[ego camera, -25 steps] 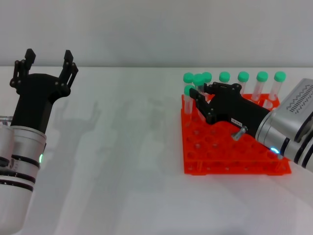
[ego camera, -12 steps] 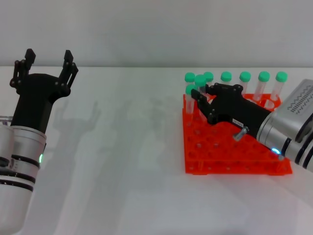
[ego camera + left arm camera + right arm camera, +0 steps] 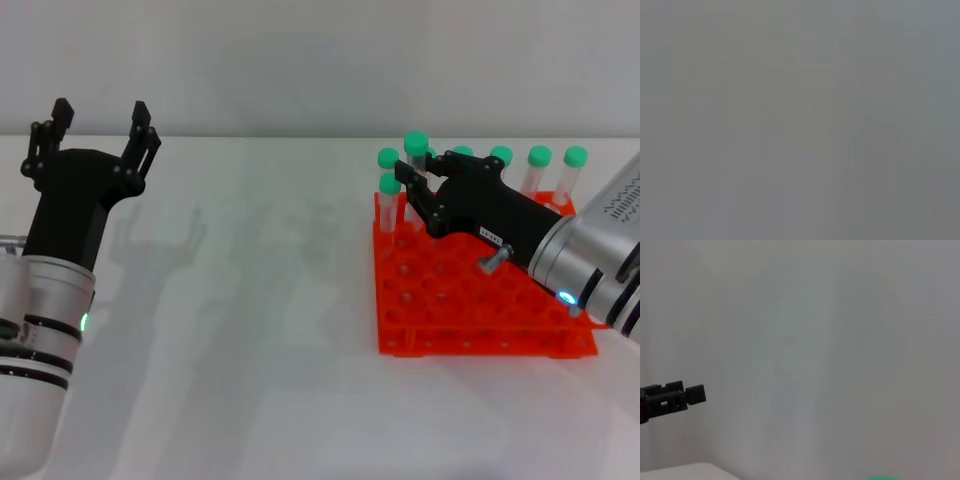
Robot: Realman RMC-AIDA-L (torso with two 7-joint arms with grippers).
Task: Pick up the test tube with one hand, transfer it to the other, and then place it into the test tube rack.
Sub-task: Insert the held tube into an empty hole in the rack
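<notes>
Up comes the tube (image 3: 415, 160), lifted higher than a second ago, clenched in the right gripper (image 3: 413, 188) over the rack's (image 3: 470, 330) far-left corner. Seven other capped tubes stand around. Left gripper (image 3: 95, 130) idles far left, claws spread, pointing forward.

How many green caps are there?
8 green caps: one tube held up by the right tool, two at the orange rack's far left corner, five along its far edge. One of them is partly hidden behind the held tube.
</notes>
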